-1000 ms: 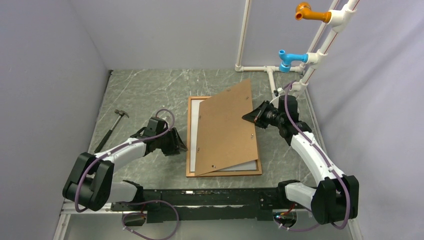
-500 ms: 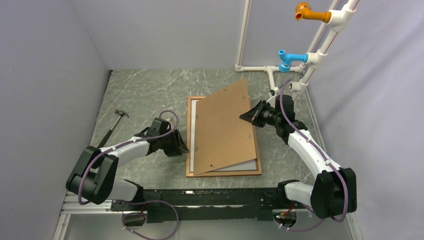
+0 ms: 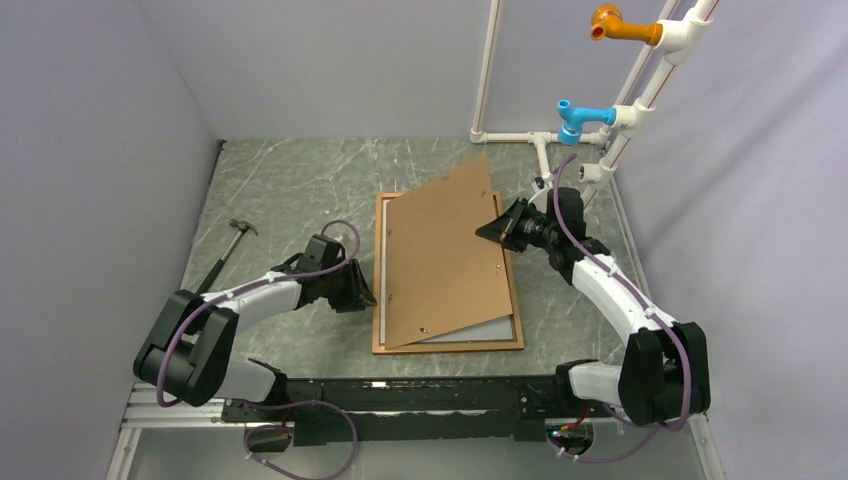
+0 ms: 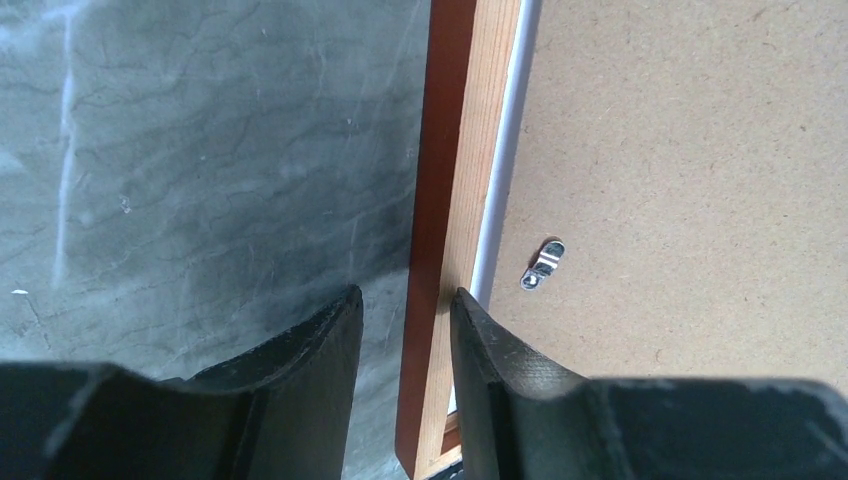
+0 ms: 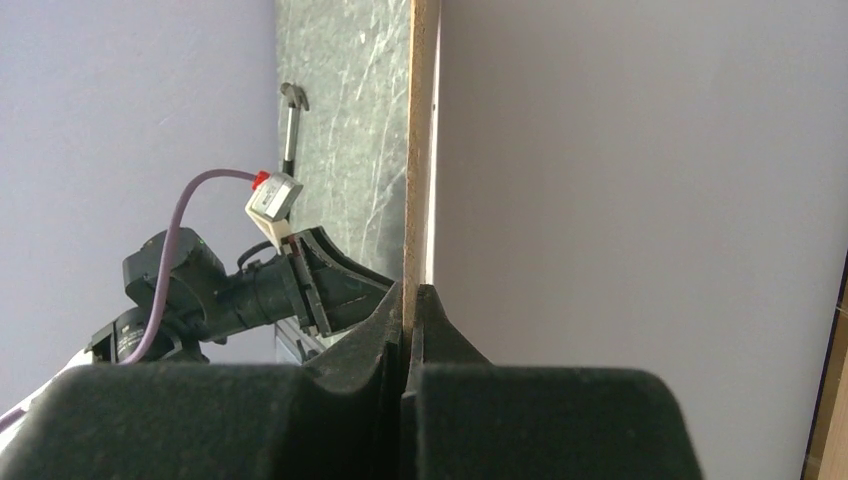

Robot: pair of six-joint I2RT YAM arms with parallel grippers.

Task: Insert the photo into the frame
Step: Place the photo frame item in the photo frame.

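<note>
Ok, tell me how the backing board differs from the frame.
The frame is thin reddish moulding lying square on the table; the board is a solid pale-brown sheet, askew across it. The right fingers pinch the board's right edge, not the frame. Both are rectangles of similar size.

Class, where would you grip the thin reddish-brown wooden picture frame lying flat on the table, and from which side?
The frame's left long rail, from above: that narrow moulding lies bare and fits between fingers, while the tilted brown backing board overhangs much of the right rail.

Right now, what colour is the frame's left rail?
The frame is reddish-brown outside, pale bare wood inside; clearest in the left wrist view.
</note>
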